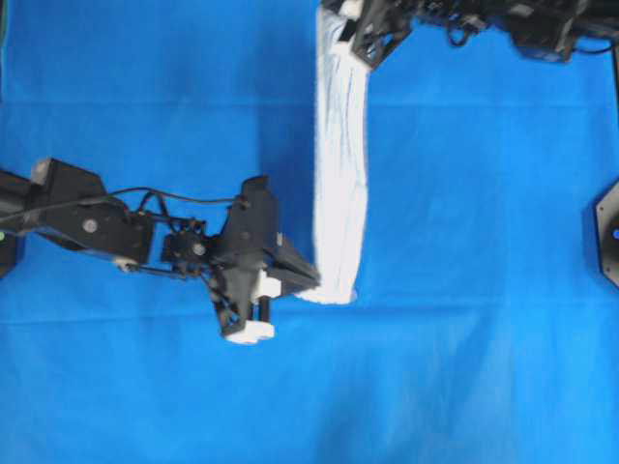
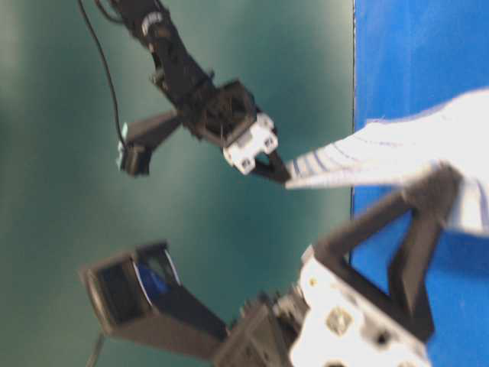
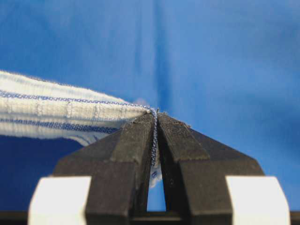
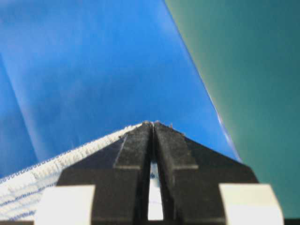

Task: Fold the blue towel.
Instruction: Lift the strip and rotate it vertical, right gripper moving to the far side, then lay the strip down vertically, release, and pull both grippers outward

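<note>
The blue towel (image 1: 342, 174) hangs as a narrow strip over the blue sheet (image 1: 484, 242), stretched between the left gripper (image 1: 311, 280) and the right gripper (image 1: 360, 39), both clamped on its corners; keep it taut, move both ends evenly
</note>
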